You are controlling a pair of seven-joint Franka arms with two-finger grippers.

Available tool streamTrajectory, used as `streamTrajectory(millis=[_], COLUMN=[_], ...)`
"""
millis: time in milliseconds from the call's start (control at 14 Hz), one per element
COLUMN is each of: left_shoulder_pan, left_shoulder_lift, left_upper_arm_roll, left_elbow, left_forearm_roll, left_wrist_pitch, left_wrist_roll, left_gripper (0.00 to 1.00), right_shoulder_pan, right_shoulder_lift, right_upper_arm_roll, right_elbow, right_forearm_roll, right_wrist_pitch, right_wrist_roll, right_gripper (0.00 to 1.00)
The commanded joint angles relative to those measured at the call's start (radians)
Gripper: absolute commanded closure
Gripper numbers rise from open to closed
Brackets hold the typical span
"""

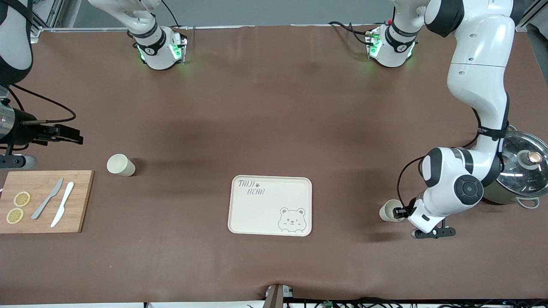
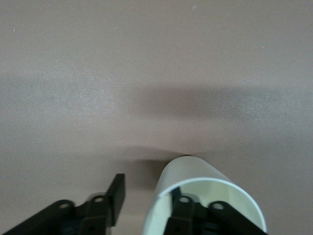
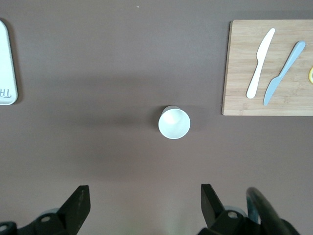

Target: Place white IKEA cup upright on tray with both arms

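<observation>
Brown tabletop: left tool [image 1: 401,211] straddles cup [image 1: 387,210] wall, not yet clamped.

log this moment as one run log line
left pincer: one finger inside lying cup, closing on its wall | right pincer: open over second cup | tray: bare

The two glossy white jointed arms [image 1: 477,81] wore black joint bands and trailed thin black cables — their round bases glowed green. Each small black two-finger gripper [image 1: 401,211] showed bright screw heads just above its fingers.
</observation>
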Motion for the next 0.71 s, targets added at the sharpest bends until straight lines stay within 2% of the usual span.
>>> streamTrajectory(millis=[0,214,641], left_shoulder_pan=[-0.004,-0.012,-0.009], left_shoulder_lift=[-0.006,-0.004,-0.007], left_upper_arm_roll=[-0.004,-0.004,-0.004], left_elbow=[-0.001,-0.001,-0.001], left_forearm_roll=[0.01,0.01,0.01], left_wrist_pitch=[0.009,0.009,0.009], left_wrist_roll=[-0.024,-0.039,-0.036], left_gripper=[0.82,1.0,1.0], right_shoulder_pan=[-0.009,-0.029,-0.018], right_shoulder_lift=[0.025,0.031,0.039], right_upper_arm_roll=[0.003,0.003,0.004], right_elbow=[0.009,0.009,0.003], right_forearm_roll=[-0.015,-0.013,-0.066], right_wrist_pitch=[-0.007,-0.006,-0.007], right_wrist_roll=[0.002,0.007,0.008], right_gripper=[0.0,0.0,0.0])
